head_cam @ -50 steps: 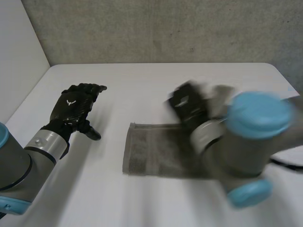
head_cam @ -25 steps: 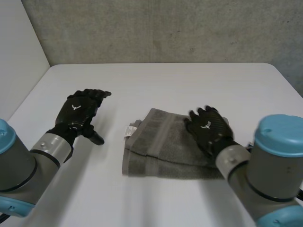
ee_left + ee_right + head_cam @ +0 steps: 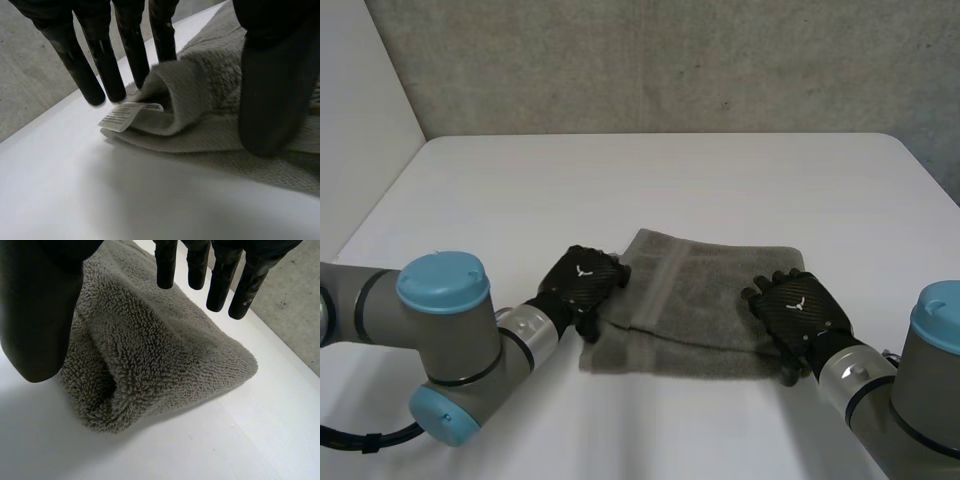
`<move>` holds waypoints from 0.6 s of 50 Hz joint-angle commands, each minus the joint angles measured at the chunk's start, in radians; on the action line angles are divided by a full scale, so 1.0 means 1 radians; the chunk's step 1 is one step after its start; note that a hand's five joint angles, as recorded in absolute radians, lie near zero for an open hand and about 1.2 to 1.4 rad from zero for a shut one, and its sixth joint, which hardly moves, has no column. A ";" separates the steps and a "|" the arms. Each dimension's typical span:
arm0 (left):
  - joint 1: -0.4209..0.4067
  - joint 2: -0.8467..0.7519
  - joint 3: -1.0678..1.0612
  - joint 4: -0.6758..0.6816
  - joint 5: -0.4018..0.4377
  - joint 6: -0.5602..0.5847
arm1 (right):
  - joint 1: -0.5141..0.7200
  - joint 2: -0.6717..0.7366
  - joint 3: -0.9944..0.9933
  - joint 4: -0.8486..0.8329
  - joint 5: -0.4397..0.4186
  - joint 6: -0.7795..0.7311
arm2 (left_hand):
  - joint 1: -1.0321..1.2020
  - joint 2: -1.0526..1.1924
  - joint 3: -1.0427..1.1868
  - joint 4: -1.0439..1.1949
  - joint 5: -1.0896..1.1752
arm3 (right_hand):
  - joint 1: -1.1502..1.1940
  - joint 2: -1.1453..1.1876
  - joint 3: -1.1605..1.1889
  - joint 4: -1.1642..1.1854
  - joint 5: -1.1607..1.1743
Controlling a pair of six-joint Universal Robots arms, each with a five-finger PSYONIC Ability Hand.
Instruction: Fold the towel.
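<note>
A grey towel lies folded over on the white table, its upper layer askew on the lower one. My left hand is at the towel's left edge. In the left wrist view its straight fingers stand just beyond the rolled fold and its thumb stands on the near side, with the fold and a white label between them. My right hand rests over the towel's right end. Its fingers and thumb hang straight above the bunched towel corner, apart from it.
A concrete wall stands behind the table's far edge, and a pale panel stands at the left. White tabletop lies around the towel on all sides.
My left hand has swung right from the bare table to the towel's left edge. My right hand has drawn back toward the towel's right end and opened.
</note>
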 commanded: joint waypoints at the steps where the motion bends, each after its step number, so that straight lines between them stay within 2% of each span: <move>1: -0.007 -0.011 0.023 0.005 -0.002 -0.013 | 0.003 0.000 0.003 -0.011 -0.002 0.007 | 0.221 0.228 0.219 0.215 0.067 | 0.037 0.051 0.049 0.045 0.030; 9: -0.009 0.004 0.009 0.002 -0.001 -0.010 | 0.001 0.008 0.001 -0.013 -0.002 0.000 | 0.186 0.193 0.185 0.181 0.032 | 0.049 0.062 0.061 0.057 0.042; 13: -0.009 0.018 -0.003 0.000 -0.001 -0.007 | 0.001 0.009 0.000 -0.016 -0.002 -0.001 | -0.042 -0.035 -0.044 -0.048 -0.196 | 0.049 0.062 0.061 0.057 0.042; 14: -0.009 0.018 -0.003 0.000 -0.001 -0.007 | 0.001 0.009 0.000 -0.016 -0.002 -0.001 | -0.043 -0.036 -0.044 -0.048 -0.197 | 0.049 0.062 0.061 0.057 0.042; 16: -0.010 0.030 -0.011 0.000 0.001 -0.005 | 0.001 0.011 0.000 -0.016 -0.002 -0.001 | -0.203 -0.196 -0.205 -0.209 -0.357 | 0.046 0.060 0.058 0.054 0.039; 30: -0.016 0.093 -0.001 -0.006 0.001 -0.008 | 0.001 0.014 -0.003 -0.018 -0.002 -0.007 | -0.225 -0.218 -0.226 -0.230 -0.379 | 0.046 0.060 0.058 0.054 0.039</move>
